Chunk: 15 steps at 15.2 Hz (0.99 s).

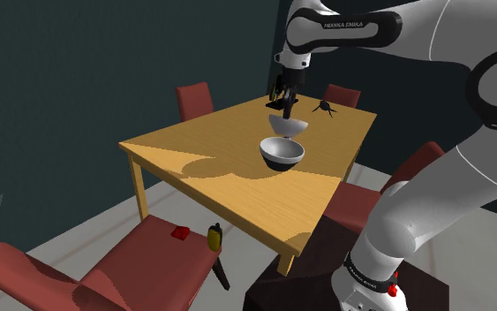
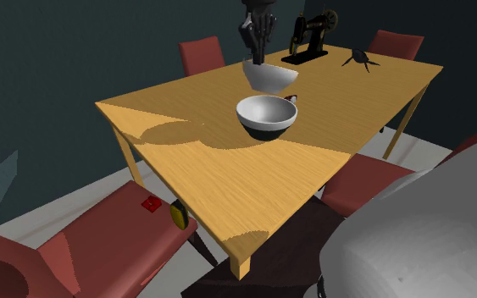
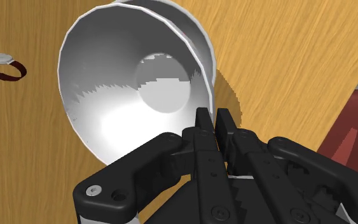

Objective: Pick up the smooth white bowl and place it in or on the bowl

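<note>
Hand (image 1: 286,104) clamped on the white bowl's (image 1: 289,126) rim, just behind the dark-sided bowl (image 1: 282,152).
Fingers narrow, pinching the rim's wall in the wrist view, with the inner fingertip in plain view inside the bowl. The white bowl's base overlaps the other bowl's far rim, so clearance from the worktop (image 1: 202,177) can't be told. Small dark item (image 2: 359,59) by the sewing machine (image 2: 308,38) is unclear.
</note>
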Available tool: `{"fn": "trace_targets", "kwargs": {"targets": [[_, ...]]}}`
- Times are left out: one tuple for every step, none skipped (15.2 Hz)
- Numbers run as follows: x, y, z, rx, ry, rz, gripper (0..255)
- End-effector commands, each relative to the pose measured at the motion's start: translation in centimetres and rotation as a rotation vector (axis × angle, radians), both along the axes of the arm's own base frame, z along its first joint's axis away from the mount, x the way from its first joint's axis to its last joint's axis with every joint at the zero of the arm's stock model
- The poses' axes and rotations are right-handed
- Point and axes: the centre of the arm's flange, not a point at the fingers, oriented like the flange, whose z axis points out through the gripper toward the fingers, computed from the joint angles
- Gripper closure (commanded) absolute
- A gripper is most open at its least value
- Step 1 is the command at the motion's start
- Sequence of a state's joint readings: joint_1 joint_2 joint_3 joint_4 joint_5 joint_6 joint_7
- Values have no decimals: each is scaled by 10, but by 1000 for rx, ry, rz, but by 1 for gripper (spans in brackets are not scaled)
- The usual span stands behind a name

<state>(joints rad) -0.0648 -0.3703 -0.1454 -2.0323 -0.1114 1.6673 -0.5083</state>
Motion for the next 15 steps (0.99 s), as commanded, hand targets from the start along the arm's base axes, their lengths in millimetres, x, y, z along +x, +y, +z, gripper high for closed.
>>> {"fn": "trace_targets", "kwargs": {"targets": [[0, 1, -10, 0, -1, 0, 255], [0, 1, -15, 0, -1, 0, 255], [0, 1, -20, 0, -1, 0, 255], [0, 1, -26, 0, -1, 0, 255], [0, 1, -31, 0, -1, 0, 255], [0, 1, -36, 0, -1, 0, 255], [0, 1, -41, 0, -1, 0, 255], [0, 1, -47, 0, -1, 0, 255], [0, 1, -52, 0, -1, 0, 255], [0, 1, -57, 0, -1, 0, 255], [0, 1, -63, 0, -1, 0, 255], [0, 1, -68, 0, -1, 0, 255], [0, 1, -73, 0, -1, 0, 255], [0, 1, -78, 0, -1, 0, 255], [0, 1, -87, 0, -1, 0, 255]]}}
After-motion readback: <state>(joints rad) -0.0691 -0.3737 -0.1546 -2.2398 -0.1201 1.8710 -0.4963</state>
